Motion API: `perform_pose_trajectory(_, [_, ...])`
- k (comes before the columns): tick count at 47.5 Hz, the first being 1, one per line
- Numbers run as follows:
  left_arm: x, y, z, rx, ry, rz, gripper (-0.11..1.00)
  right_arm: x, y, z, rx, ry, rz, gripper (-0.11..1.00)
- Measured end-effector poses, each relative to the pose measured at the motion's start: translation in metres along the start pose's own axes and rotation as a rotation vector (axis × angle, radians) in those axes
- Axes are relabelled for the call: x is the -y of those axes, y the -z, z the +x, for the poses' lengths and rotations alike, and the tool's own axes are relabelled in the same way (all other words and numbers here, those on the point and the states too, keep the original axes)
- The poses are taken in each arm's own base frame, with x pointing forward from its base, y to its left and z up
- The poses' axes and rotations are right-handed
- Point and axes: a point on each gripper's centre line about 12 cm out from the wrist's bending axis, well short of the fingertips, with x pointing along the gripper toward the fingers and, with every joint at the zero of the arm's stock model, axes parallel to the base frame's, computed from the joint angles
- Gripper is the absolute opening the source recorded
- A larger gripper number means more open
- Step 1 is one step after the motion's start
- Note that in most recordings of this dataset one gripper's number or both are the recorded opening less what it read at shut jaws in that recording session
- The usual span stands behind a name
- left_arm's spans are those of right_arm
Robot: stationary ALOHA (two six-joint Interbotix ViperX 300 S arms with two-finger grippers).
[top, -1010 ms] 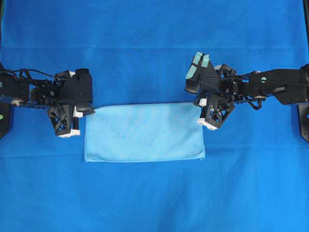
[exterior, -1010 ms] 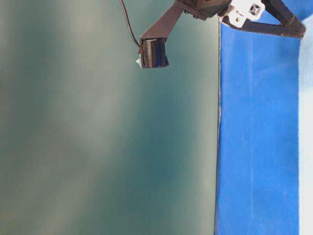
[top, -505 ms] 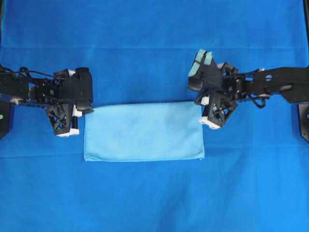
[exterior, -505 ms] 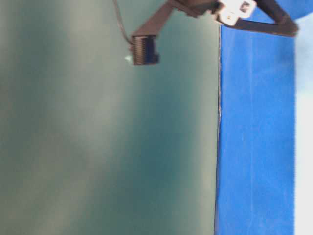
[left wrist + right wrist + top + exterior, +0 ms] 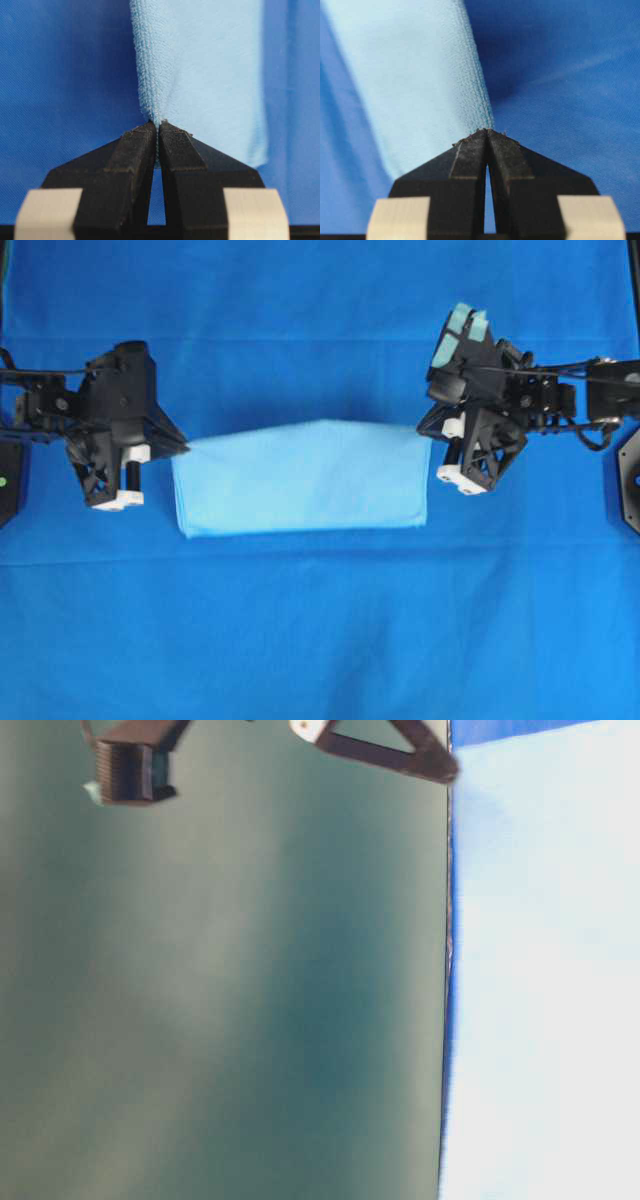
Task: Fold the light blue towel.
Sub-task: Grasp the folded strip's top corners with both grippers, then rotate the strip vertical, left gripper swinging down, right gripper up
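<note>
The light blue towel (image 5: 300, 480) is held up by its far corners above the royal-blue cloth (image 5: 320, 640) covering the table, about midway between the two arms. Its far edge is bowing upward in the middle, while its near edge is running fairly straight.

The left pincer (image 5: 183, 448) is pinching the towel's far-left corner; in the left wrist view, the left pincer (image 5: 158, 127) has its black fingertips (image 5: 137, 145) pressed together on the towel (image 5: 200, 75), and the cloth is stretching away from the tips in a taut, narrow band.

The right pincer (image 5: 422, 430) is pinching the far-right corner. From the right wrist view, the right pincer (image 5: 487, 132) is likewise clamped on the stitched hem of the towel (image 5: 415, 75), which is running off to the far left of that picture.

The table-level view is blurred; a pale blue expanse, apparently the towel, is filling its right side, and dark arm parts are crossing its top edge.
</note>
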Motion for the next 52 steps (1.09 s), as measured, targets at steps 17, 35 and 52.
perform_pose_trajectory(17, [0.0, -0.002, -0.007, 0.025, 0.0, -0.004, 0.01, -0.001, -0.003, -0.008, 0.022, -0.006, 0.002, 0.0])
perform_pose_trajectory(35, [0.03, -0.017, -0.006, 0.106, 0.079, 0.055, 0.01, 0.018, -0.022, -0.008, 0.099, 0.029, 0.021, 0.0])
perform_pose_trajectory(52, [0.08, -0.069, 0.015, 0.179, 0.18, 0.158, 0.01, 0.052, -0.066, 0.013, 0.141, 0.129, -0.002, 0.0])
